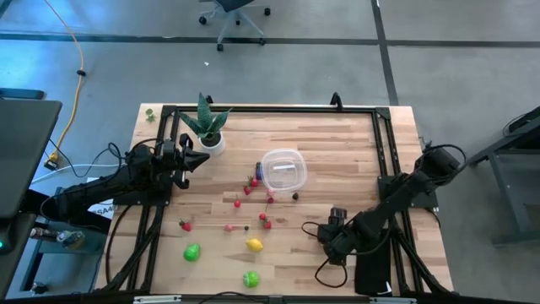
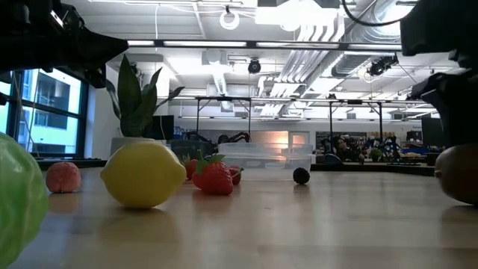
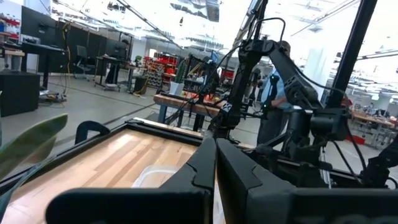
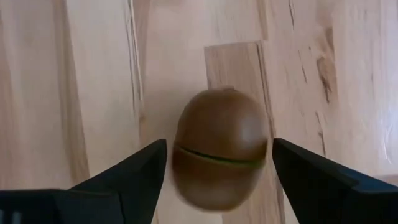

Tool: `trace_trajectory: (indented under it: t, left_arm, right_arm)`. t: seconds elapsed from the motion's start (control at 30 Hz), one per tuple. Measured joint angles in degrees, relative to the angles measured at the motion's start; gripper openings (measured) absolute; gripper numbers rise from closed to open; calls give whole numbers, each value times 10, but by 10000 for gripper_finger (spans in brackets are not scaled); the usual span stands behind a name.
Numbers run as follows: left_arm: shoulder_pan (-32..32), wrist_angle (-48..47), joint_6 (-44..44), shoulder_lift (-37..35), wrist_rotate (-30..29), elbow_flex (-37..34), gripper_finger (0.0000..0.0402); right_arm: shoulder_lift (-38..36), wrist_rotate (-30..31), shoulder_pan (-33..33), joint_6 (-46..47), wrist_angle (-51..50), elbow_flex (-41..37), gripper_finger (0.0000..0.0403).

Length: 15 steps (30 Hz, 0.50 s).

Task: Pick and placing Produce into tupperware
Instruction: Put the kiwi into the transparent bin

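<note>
Near the counter's front right corner, the right claw (image 4: 217, 168) hangs over the brown kiwi (image 4: 221, 149), fingers spread either side to take it, with the tupperware (image 1: 283, 169) mid-counter and the left claw (image 1: 198, 159) pressed together beside the plant (image 1: 207, 125).

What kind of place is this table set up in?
Most likely a robotics lab or workshop. The low view shows an open ceiling with exposed ducts and strip lights, with workbenches behind. The left wrist view shows another robot arm on a frame and red storage shelves.
</note>
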Motion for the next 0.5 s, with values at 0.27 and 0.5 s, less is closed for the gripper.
trace_trajectory:
  t: [0.27,0.5]
  left_arm:
    - [0,0,0,0,0,0,3]
    - [0,0,0,0,0,0,3]
  right_arm:
    - [0,-15,-15,2,55,-34,284]
    - [0,-15,-21,2,56,-34,277]
